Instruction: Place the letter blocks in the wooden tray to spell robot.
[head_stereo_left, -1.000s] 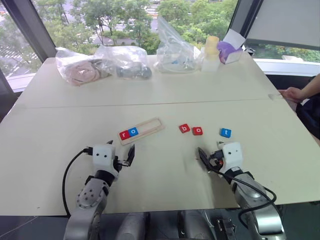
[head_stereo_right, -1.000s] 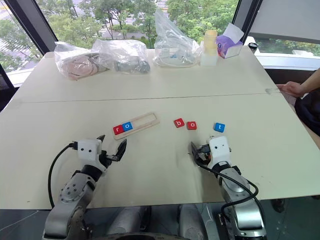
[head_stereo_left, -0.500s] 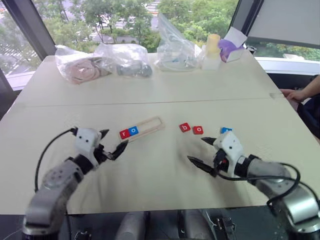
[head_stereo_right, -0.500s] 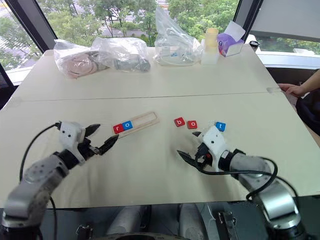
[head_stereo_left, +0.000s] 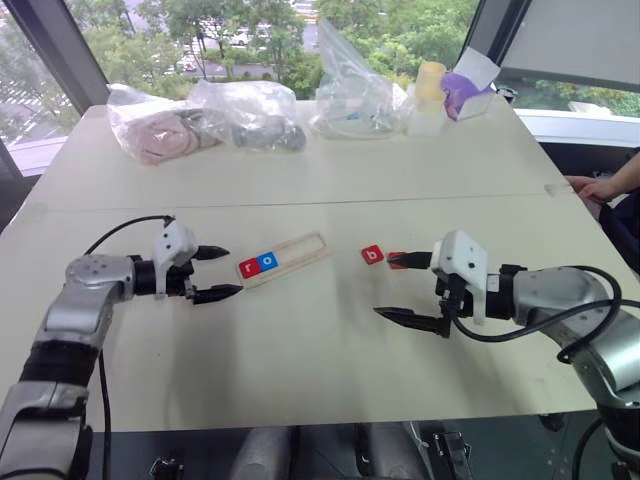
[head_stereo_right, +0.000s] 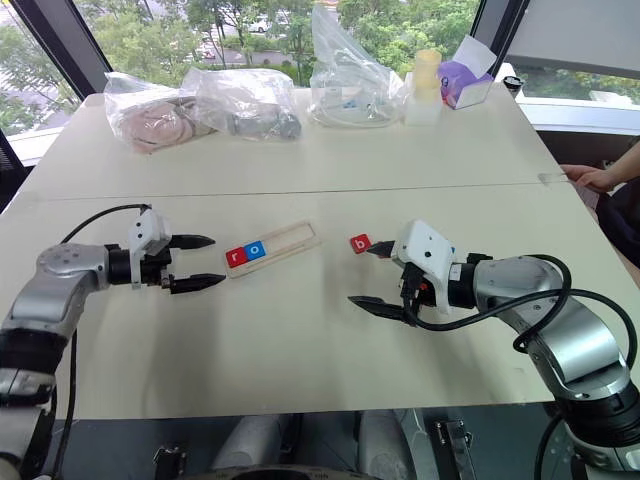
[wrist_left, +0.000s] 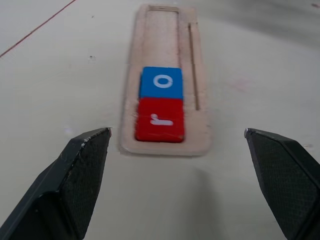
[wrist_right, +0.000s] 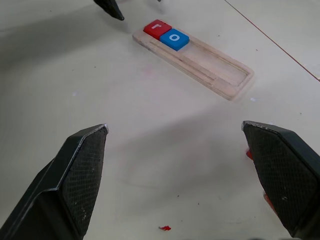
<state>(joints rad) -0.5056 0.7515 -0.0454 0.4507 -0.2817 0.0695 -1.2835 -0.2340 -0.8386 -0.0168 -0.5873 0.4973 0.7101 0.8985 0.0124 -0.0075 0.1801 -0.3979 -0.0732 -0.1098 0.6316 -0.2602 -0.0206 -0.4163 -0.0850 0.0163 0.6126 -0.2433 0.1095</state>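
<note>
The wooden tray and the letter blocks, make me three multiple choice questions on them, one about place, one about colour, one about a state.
1. Where is the red r block?
A. At one end of the wooden tray
B. On the table by the bags
C. In the right gripper

2. What colour is the o block in the tray?
A. Red
B. Blue
C. Green

3. How is the left gripper?
A. Shut on a block
B. Open, holding nothing
C. Shut, holding nothing

Key: 1 A, it fills the groove's end slot. 2 B, white o on blue. 3 B, its jaws stand wide apart with nothing between.
</note>
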